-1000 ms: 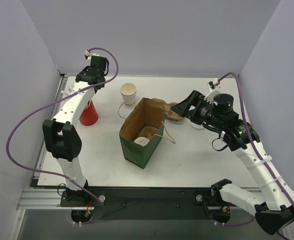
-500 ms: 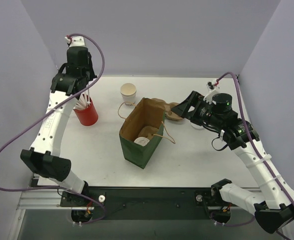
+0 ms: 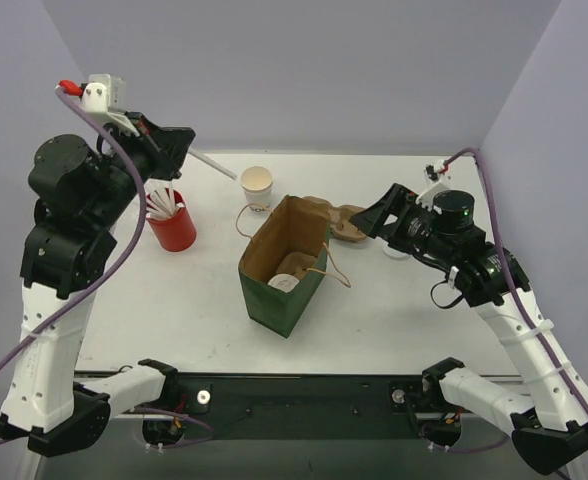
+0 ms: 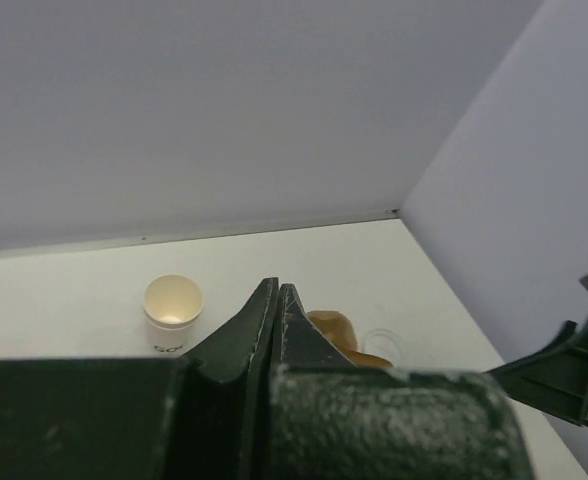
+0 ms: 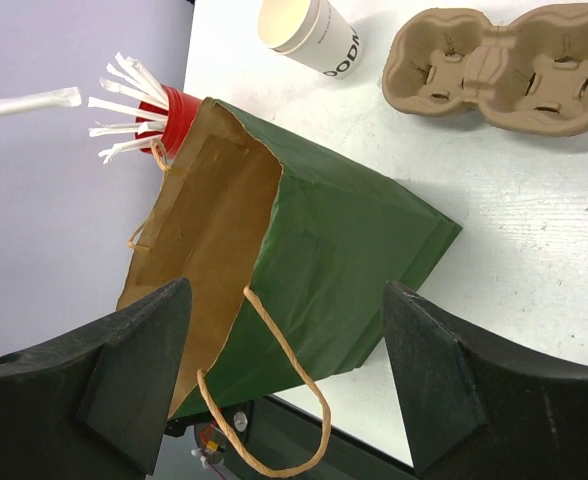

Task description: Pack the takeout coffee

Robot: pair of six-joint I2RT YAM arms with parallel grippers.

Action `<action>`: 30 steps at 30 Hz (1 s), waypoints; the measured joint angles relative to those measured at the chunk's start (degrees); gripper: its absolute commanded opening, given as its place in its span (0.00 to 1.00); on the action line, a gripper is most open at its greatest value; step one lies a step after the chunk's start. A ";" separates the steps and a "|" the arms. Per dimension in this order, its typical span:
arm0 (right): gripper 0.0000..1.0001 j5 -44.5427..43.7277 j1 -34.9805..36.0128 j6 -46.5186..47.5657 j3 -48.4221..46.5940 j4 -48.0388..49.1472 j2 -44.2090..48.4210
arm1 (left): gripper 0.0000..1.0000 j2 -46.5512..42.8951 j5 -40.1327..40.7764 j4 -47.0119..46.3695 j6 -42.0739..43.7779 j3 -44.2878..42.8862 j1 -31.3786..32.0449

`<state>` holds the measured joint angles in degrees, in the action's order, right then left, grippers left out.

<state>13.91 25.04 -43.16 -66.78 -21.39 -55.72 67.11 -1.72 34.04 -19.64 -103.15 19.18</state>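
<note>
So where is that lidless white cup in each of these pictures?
Top external: the lidless white cup stands far on the table, left of centre, beyond the bag.
Left wrist: the cup is lower left of centre.
Right wrist: the cup is at the top edge, partly cut off.
Shared landmark: the brown cup carrier, to the cup's right in every view.

Bright, even, diffuse light; soft faint shadows; mostly sharp focus.

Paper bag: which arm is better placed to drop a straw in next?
Left: the left gripper is shut on a lifted straw; the right gripper is open and empty beside the bag.
</note>
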 measured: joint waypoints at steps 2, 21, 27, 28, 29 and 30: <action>0.71 -0.24 0.00 0.00 0.00 -0.17 0.37 | 0.00 -1.95 -3.19 -1.27 -0.81 0.44 0.50; 0.71 -2.08 0.00 -0.07 0.79 -0.79 1.49 | 0.00 5.40 -19.78 4.33 -2.10 1.95 10.49; 0.72 -2.12 0.00 -0.22 1.81 -0.79 1.51 | 0.31 10.36 -18.43 4.33 -1.77 6.23 13.00; 0.73 -2.12 0.00 -0.22 1.90 -0.79 1.49 | 0.42 11.85 -17.90 4.31 -1.55 6.23 13.44; 0.74 -2.12 0.00 -0.24 1.92 -0.76 1.46 | 0.68 12.98 -17.57 4.33 -1.18 6.21 13.70; 0.74 -2.12 0.00 -0.24 1.92 -0.76 1.46 | 0.76 14.58 -16.83 4.59 -1.11 6.19 14.08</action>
<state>11.79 25.04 -43.40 -64.86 -22.15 -54.26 81.69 -18.55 38.63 -20.75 -96.97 33.26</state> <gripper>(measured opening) 0.724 0.387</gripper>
